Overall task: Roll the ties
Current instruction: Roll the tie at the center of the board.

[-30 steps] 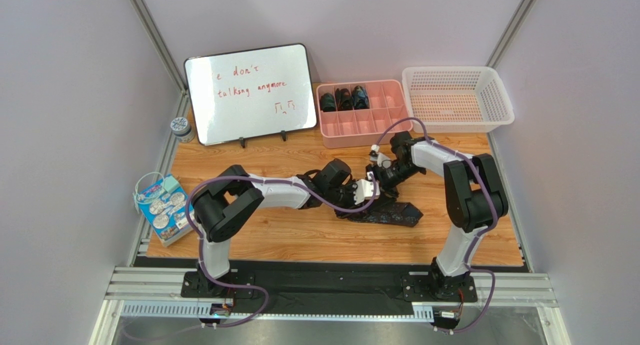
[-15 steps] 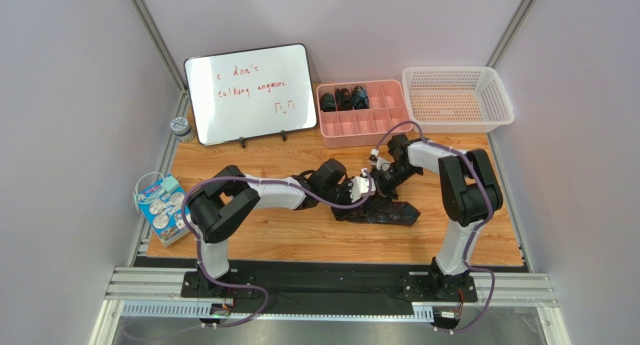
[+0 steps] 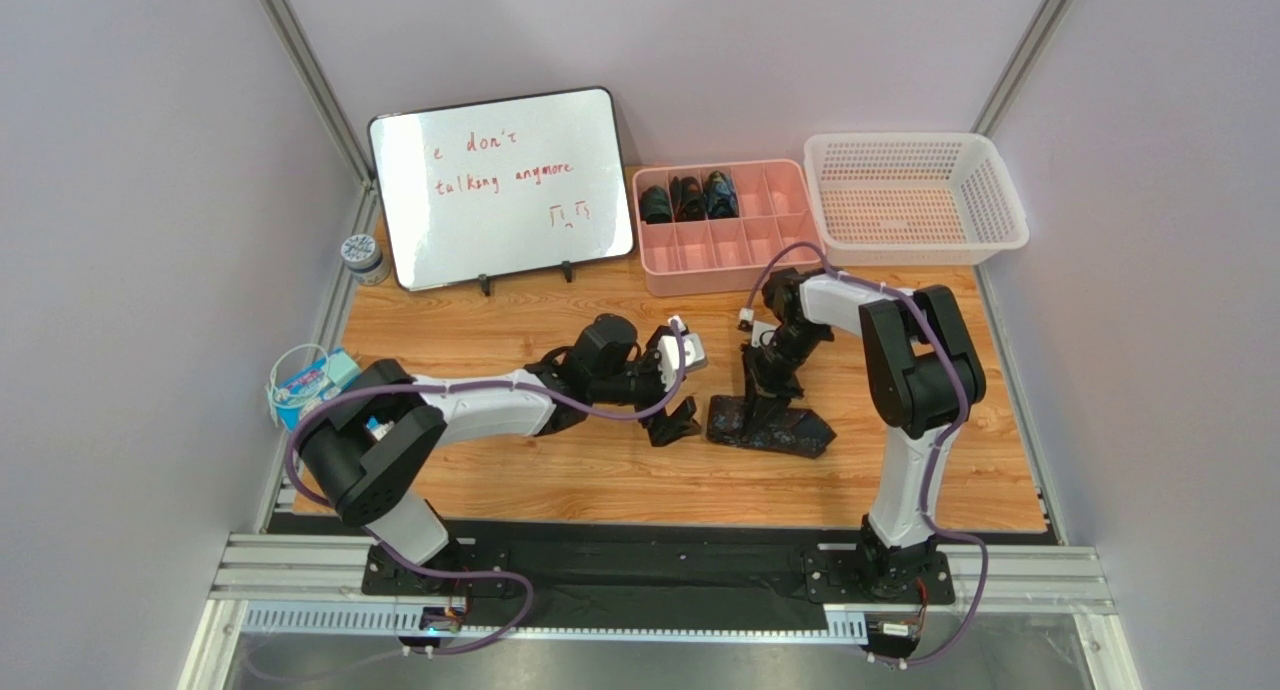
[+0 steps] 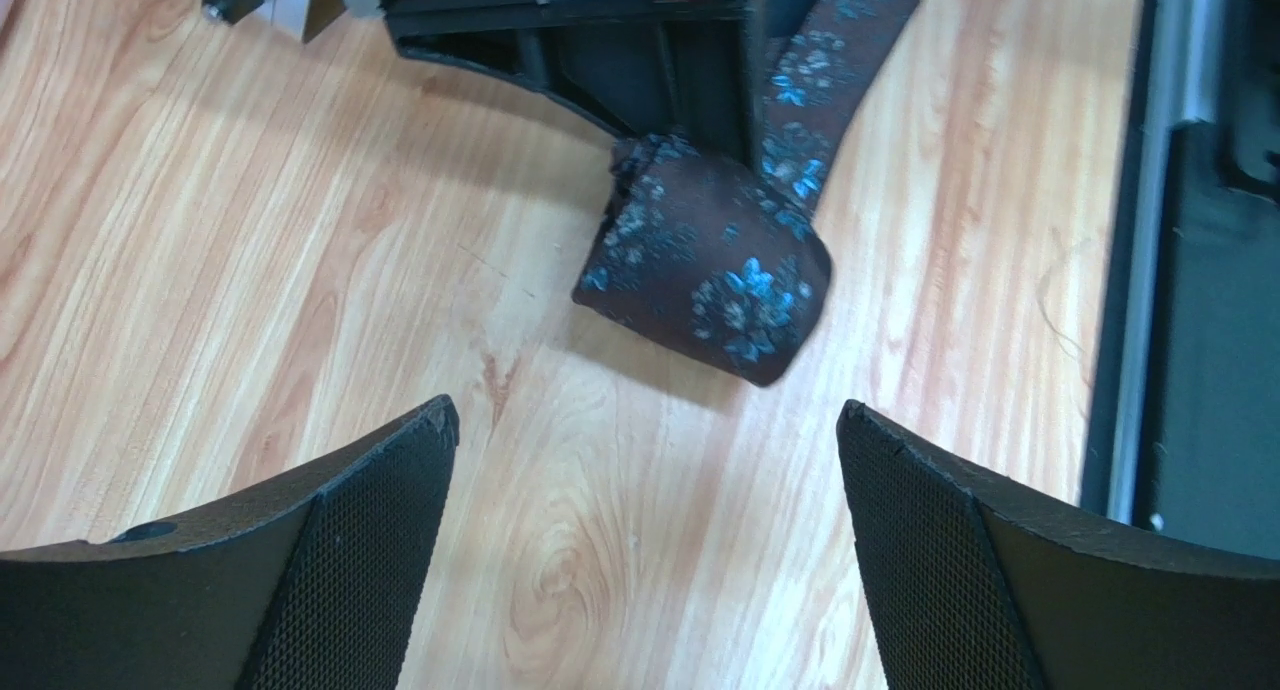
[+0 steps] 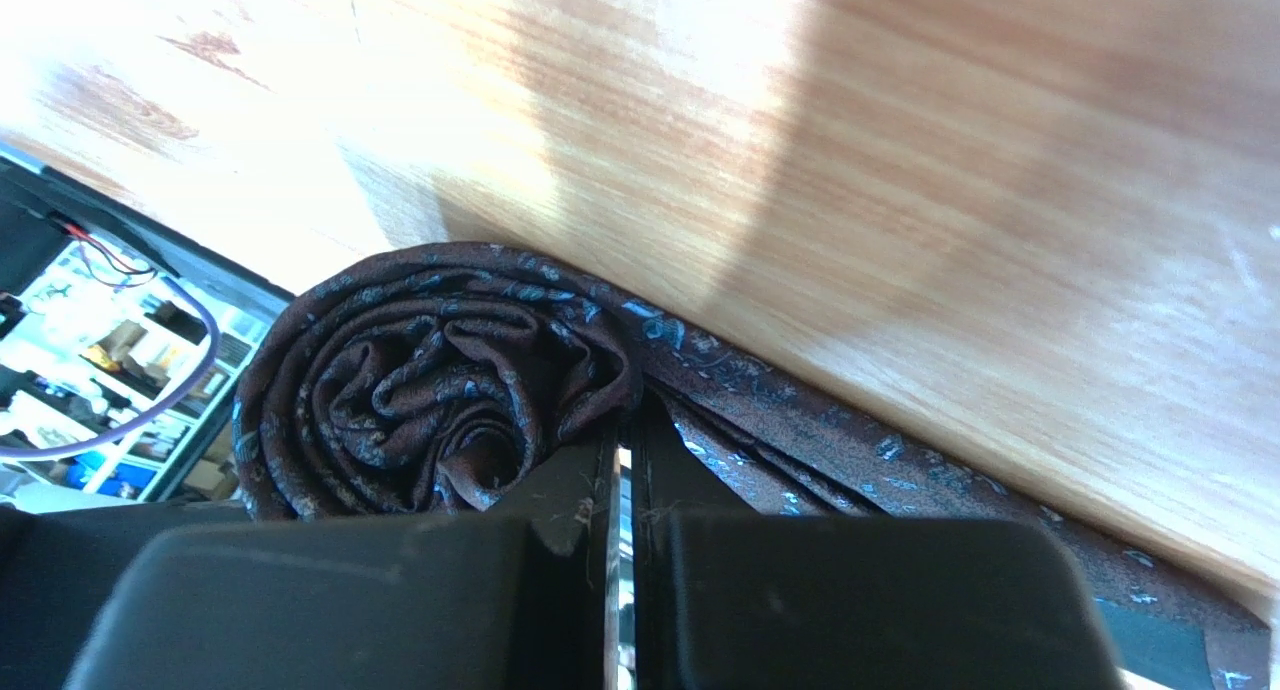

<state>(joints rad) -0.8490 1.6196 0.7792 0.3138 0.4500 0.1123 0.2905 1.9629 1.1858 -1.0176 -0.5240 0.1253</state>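
A dark tie (image 3: 784,429) with blue flowers lies on the wooden table right of centre. Its wide tip (image 4: 706,278) points away from my left gripper (image 4: 646,435). That gripper stands open over bare wood, short of the tie, with nothing between its fingers (image 4: 353,548). My right gripper (image 3: 760,396) points down onto the tie's left part. In the right wrist view its jaws (image 5: 625,428) are shut on the fabric where a loosely rolled coil (image 5: 436,383) meets the flat strip (image 5: 842,435). Three rolled ties (image 3: 688,198) sit in a pink tray.
The pink compartment tray (image 3: 751,252) stands at the back, with a white mesh basket (image 3: 917,195) to its right. A whiteboard (image 3: 501,188) leans at the back left beside a small jar (image 3: 361,252). A printed box (image 3: 319,408) lies at the left edge.
My left gripper has opened wide and drawn back to the left, away from the tie. My right gripper has shut on the tie and swung more upright over it.
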